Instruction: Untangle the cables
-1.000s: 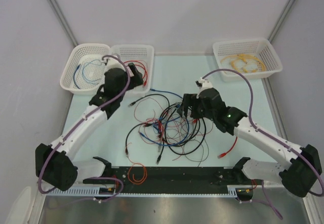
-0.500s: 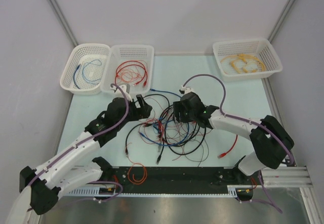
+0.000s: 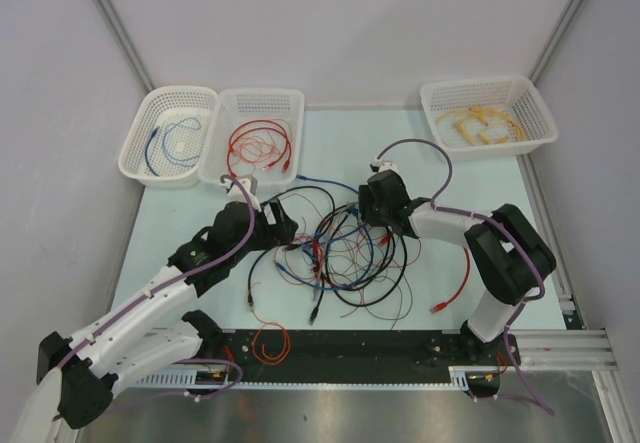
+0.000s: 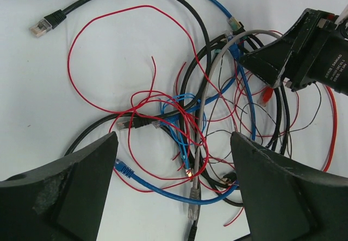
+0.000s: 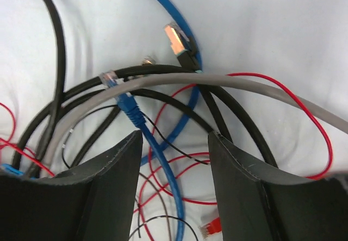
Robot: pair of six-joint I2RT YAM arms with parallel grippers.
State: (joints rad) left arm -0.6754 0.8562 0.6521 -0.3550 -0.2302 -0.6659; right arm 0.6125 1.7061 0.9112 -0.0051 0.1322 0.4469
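Observation:
The cables point(image 3: 335, 248) lie in one jumble mid-table: black loops, blue, red and thin brownish wires crossing each other. My left gripper point(image 3: 285, 225) hovers at the jumble's left side. In the left wrist view it point(image 4: 174, 143) stands wide open over red loops, a blue cable point(image 4: 157, 184) and a grey plug point(image 4: 194, 200), gripping nothing. My right gripper point(image 3: 372, 213) is low over the jumble's upper right. Its jaws point(image 5: 175, 143) are half narrowed but still apart. A blue cable point(image 5: 163, 165) runs between them close to the left finger, with red wires beneath.
Three white baskets stand at the back: one with a blue cable point(image 3: 168, 143), one with a red cable point(image 3: 258, 141), one at the right with yellow cables point(image 3: 490, 113). A separate red cable point(image 3: 458, 278) lies right of the jumble. An orange coil point(image 3: 270, 343) sits by the near rail.
My left arm came back from the baskets to the jumble's left side. My right arm pushed in to the jumble's upper right, and its jaws narrowed round the blue cable.

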